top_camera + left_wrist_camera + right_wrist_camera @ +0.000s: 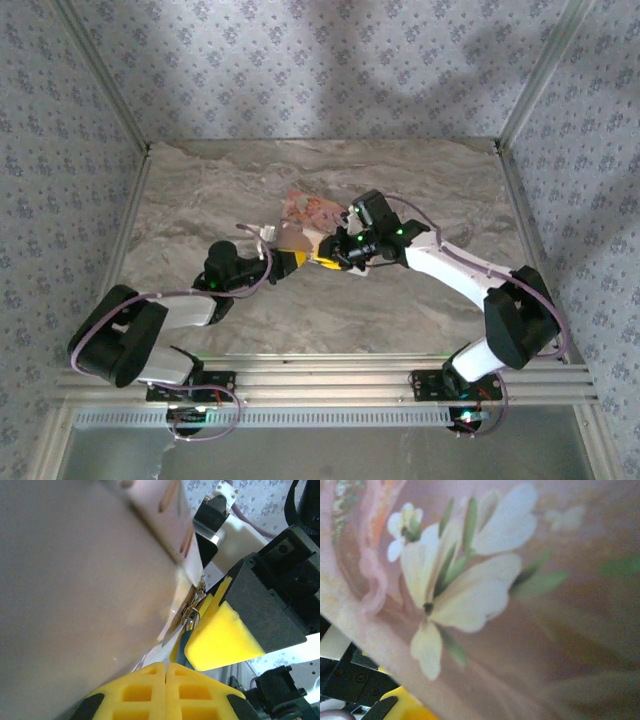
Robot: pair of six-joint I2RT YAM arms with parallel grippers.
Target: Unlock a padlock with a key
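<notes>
The padlock (184, 642) is a small teal sliver just beyond the tips of my left gripper (165, 672), whose yellow pads are pressed flat together with nothing visible between them. A metal key ring (191, 613) hangs right above the padlock, against the edge of the pink flowered box (75, 580). The padlock sits pinched between a broad yellow finger (220, 635) of my right gripper (338, 258) and a thin yellow edge on its other side. Seen from above, my left gripper (293, 262) meets the right one tip to tip below the box (305, 213).
The pink box (520, 605) is almost touching the right wrist camera, with a yellow pad of the right gripper (400, 705) at the lower left. The marble table (420, 180) has free room at the back and to either side. Patterned walls enclose it.
</notes>
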